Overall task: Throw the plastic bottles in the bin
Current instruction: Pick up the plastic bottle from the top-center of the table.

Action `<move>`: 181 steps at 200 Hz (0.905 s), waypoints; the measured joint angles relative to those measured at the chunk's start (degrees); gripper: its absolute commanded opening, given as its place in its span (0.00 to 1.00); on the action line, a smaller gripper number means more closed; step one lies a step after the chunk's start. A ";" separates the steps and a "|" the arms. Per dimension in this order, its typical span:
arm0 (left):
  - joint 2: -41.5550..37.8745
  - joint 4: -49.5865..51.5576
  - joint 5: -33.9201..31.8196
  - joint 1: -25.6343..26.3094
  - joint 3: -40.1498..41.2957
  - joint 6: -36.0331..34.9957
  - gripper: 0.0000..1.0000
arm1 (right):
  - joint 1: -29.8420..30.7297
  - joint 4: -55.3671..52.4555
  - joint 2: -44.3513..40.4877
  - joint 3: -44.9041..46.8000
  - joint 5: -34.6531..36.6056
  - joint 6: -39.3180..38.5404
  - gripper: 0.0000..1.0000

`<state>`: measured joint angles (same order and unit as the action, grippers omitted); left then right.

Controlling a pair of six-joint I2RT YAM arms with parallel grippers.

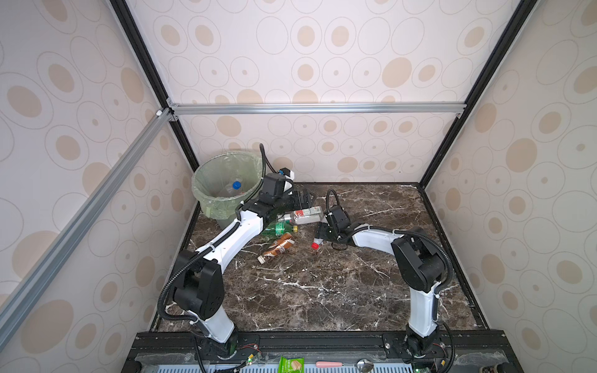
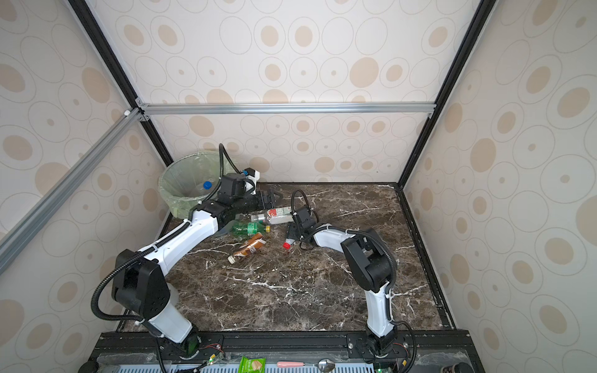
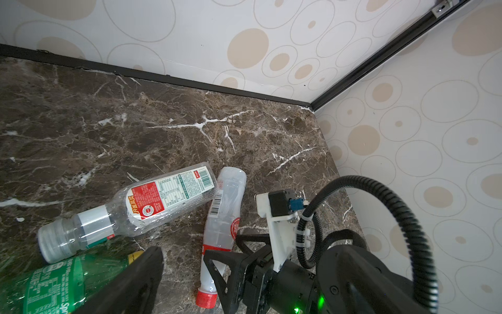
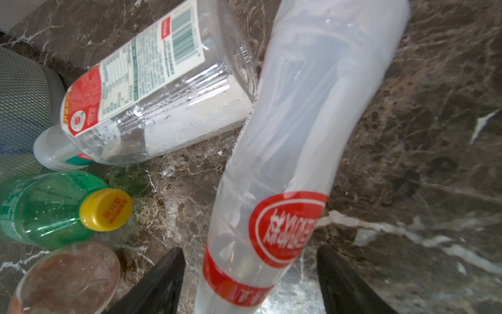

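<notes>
While the right gripper straddles the red-capped bottle on the table, jaws apart either side, the left gripper hangs wide open near the bin. The green bottle, brown bottle and labelled bottle lie nearby; a blue-capped bottle sits in the bin.

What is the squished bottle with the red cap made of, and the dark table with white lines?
The red-capped bottle looks like thin clear plastic: see-through, glossy, bent and creased. The table looks like polished brown marble, with white veins and a faint sheen; it could be a printed marble-look surface.
</notes>
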<state>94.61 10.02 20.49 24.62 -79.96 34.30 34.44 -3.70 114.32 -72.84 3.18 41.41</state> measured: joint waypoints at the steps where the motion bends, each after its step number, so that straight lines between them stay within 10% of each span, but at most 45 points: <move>1: 0.00 -0.02 0.00 0.00 0.00 0.00 0.99 | 0.00 -0.02 0.02 -0.02 0.02 0.02 0.76; 123: 2.14 -0.59 0.02 0.24 0.07 0.04 0.99 | -0.13 0.17 0.31 1.77 1.57 0.76 0.39; 181: 3.56 -0.98 0.00 0.98 0.07 0.44 0.99 | -0.94 0.44 -4.83 8.04 1.60 -0.52 0.36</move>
<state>98.17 9.04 20.49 25.61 -79.90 34.74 33.50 -3.27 109.49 -64.79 4.78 40.88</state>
